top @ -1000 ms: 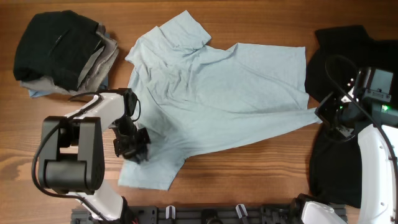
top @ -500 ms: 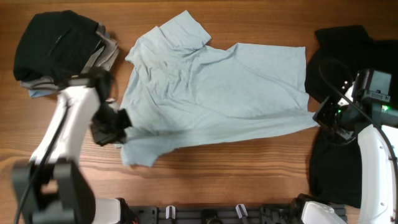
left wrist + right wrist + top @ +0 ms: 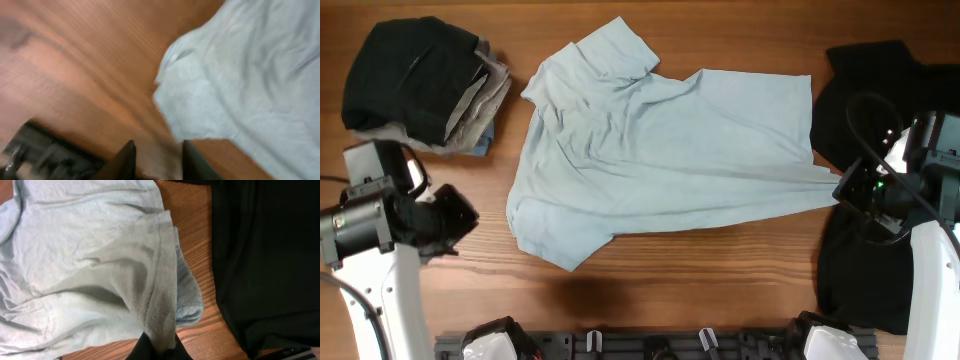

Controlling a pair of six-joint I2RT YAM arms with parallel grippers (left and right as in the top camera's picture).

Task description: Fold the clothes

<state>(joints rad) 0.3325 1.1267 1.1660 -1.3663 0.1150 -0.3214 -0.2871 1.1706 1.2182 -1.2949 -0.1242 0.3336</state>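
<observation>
The pale light-blue T-shirt [image 3: 660, 150] lies spread across the middle of the table, wrinkled, one sleeve at the top and one at the lower left. My right gripper [image 3: 842, 186] is shut on its right hem corner [image 3: 161, 315], pinching the fabric between the fingers. My left gripper [image 3: 460, 218] is open and empty, off to the left of the shirt above bare wood; its fingers [image 3: 156, 159] frame the lower sleeve edge [image 3: 185, 100]. A large black shirt [image 3: 865, 220] lies at the right, under my right arm.
A stack of black, grey and blue folded pieces [image 3: 425, 85] sits at the back left. The black shirt also fills the right side of the right wrist view [image 3: 265, 255]. A dark rail [image 3: 650, 345] runs along the table's front edge.
My left gripper has let go of the lower-left sleeve and pulled away to the left. The sleeve now lies flat on the table. The right gripper still holds the hem.
</observation>
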